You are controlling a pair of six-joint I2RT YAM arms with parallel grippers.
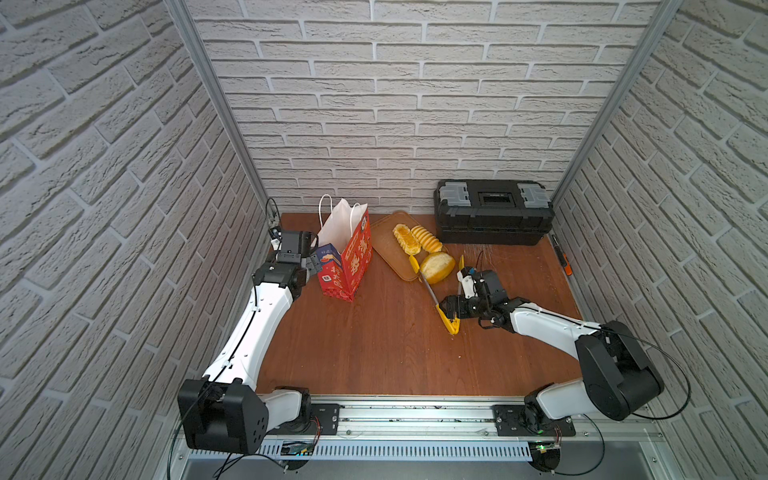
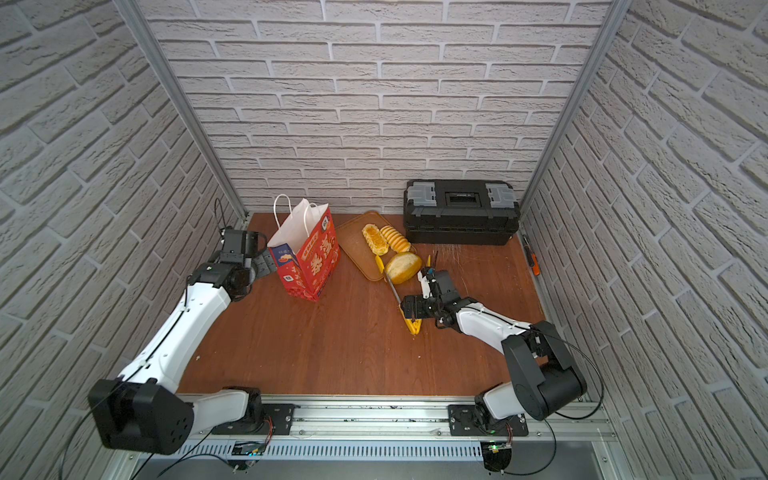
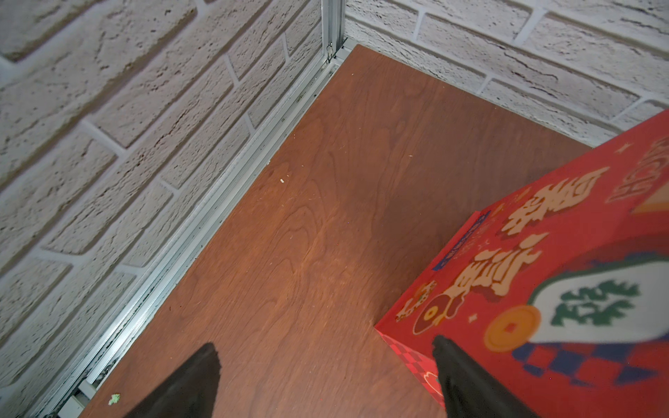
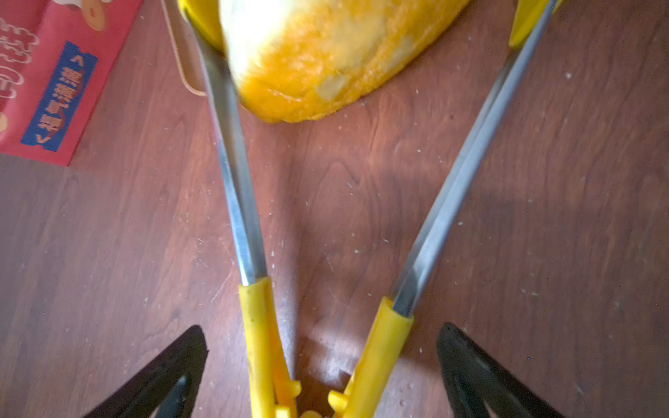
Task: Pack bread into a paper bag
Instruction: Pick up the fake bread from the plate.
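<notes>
The right gripper (image 4: 322, 327) stands wide astride the tongs (image 4: 235, 181), poised to squeeze them onto the oval loaf (image 4: 325, 54) on the worktop (image 1: 374, 340). The left gripper (image 3: 324, 342), spread, apparently steadies the upright paper bag (image 1: 345, 249).

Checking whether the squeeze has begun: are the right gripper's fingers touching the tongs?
No: the right gripper is open, its fingers clear of the tongs on both sides, table showing between.
</notes>
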